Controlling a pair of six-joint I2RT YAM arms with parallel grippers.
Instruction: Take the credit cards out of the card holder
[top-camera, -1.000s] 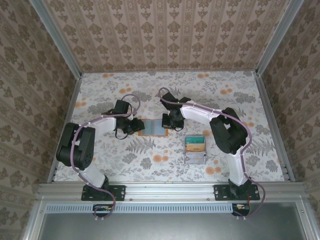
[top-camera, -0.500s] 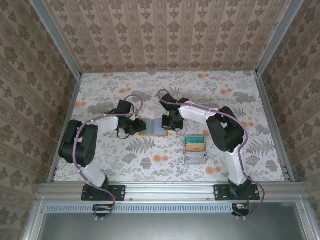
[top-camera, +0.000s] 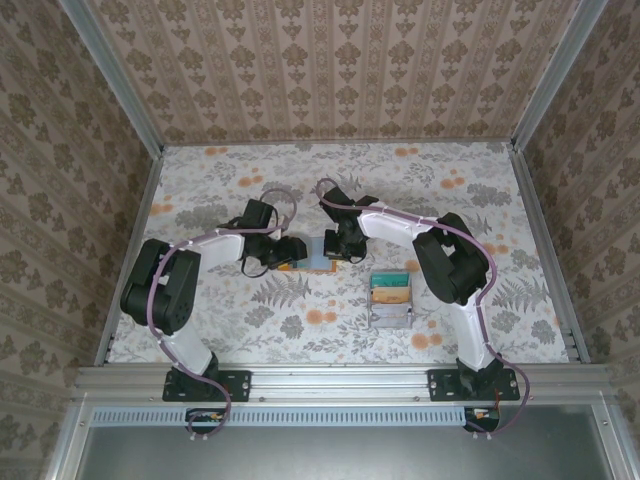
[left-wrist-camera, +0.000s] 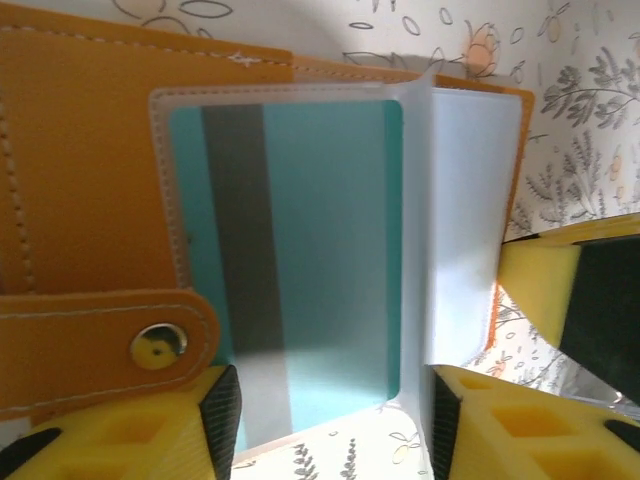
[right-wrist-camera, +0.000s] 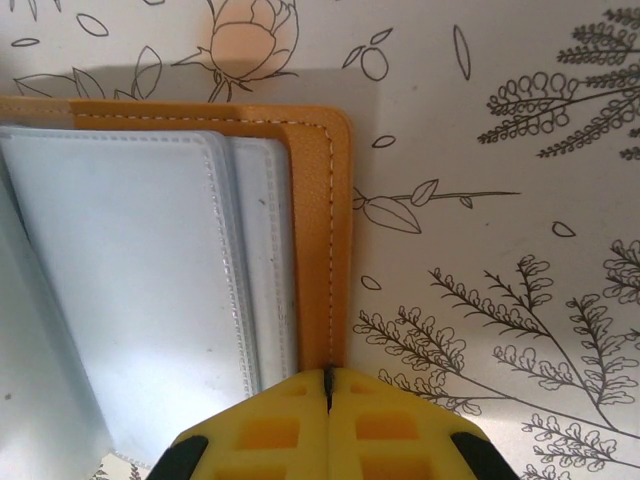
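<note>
Reaching in from the left, the left hand (top-camera: 288, 250) has moved rightward across the worktop (top-camera: 450, 200). It now covers the left part of the card holder (top-camera: 313, 257), which was more exposed a second ago. The holder lies open and flat in the middle of the worktop, between the two arms.

The left hand has also spread wider during that move. In its wrist view the yellow pads (left-wrist-camera: 120, 440) stand well apart, with the near edge of a clear sleeve (left-wrist-camera: 465, 220) lying in the gap. They are not closed on anything. A teal card (left-wrist-camera: 330, 250) with a dark stripe sits fully inside that sleeve, beside the orange strap with its metal snap (left-wrist-camera: 158, 345).

The right hand (right-wrist-camera: 328, 395) has not moved. Its pads are pressed together, with their tips on the stitched right edge of the orange cover. I read this as pinning the holder in place, though I cannot tell whether the edge is nipped between the pads or only pushed down.

The left hand now looks lined up to close on the card's covered near edge and draw it out. Two cards are out already, so the task appears to be well under way. The sleeve is thin and slippery, so the pads may catch the plastic instead of the card.

A grey tray (top-camera: 391, 318) sits to the right, near the right arm.
</note>
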